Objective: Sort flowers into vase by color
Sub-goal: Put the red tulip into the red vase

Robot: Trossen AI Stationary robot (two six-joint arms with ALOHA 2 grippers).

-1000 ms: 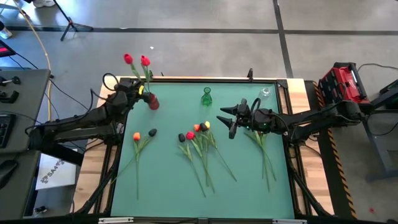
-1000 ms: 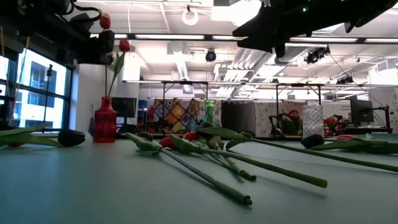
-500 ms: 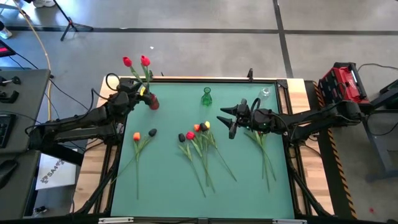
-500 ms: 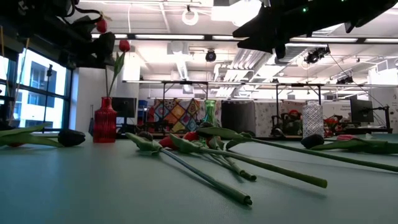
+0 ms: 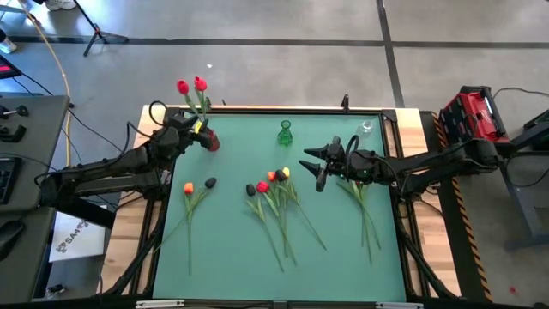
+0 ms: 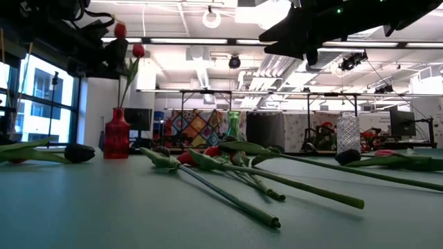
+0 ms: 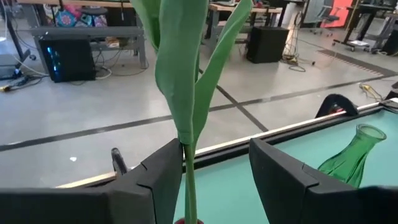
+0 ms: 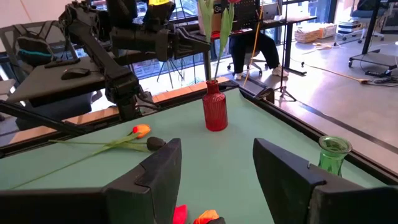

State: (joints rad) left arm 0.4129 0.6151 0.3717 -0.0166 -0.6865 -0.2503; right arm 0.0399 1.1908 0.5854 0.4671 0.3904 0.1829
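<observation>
Two red flowers (image 5: pixel 190 87) upright in red vase (image 5: pixel 211 142), far-left counter (image 5: pixel 343 257) corner. My left hand (image 5: pixel 194 129) beside vase, fingers apart around stem, not gripping. Other flowers (image 5: pixel 273 190) lie mid-counter. My right hand (image 5: pixel 314 163) hovers over them, fingers apart, nothing held. Green vase (image 5: pixel 285 134) at far edge.

A grey concrete floor (image 5: pixel 283 51) surrounds the table, with bright ceiling lights (image 6: pixel 208 40) and desks behind.
</observation>
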